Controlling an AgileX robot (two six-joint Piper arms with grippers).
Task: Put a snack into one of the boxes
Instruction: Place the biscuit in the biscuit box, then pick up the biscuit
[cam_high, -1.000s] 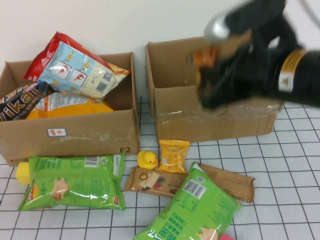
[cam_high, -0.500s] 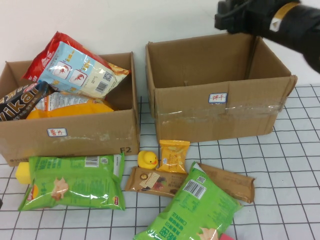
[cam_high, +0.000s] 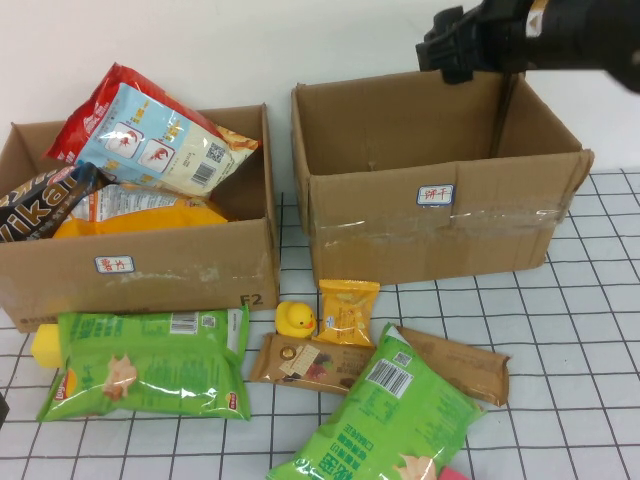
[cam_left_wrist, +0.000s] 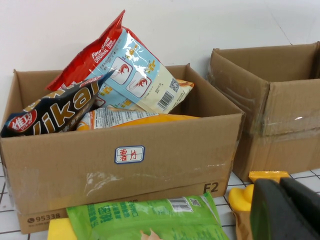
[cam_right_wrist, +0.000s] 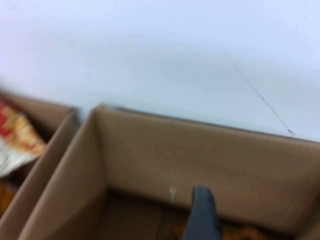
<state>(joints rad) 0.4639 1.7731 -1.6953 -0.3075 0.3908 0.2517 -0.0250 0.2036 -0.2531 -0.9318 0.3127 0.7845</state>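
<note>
My right gripper is raised over the back wall of the right cardboard box, open and empty. One of its fingers shows in the right wrist view, above the box's inside. A blurred orange patch lies on the box floor. My left gripper is shut and empty, well above the table in front of the left box. It is out of the high view. Loose snacks lie in front of the boxes: a small orange packet, two brown bars and two green bags.
The left box is full of big bags: a red and blue one, a black one, a yellow one. A yellow rubber duck sits between the boxes' fronts. The second green bag lies at the front edge.
My right gripper held an orange packet over the right box a second ago. It has since drawn back to the box's far wall with nothing in it.
</note>
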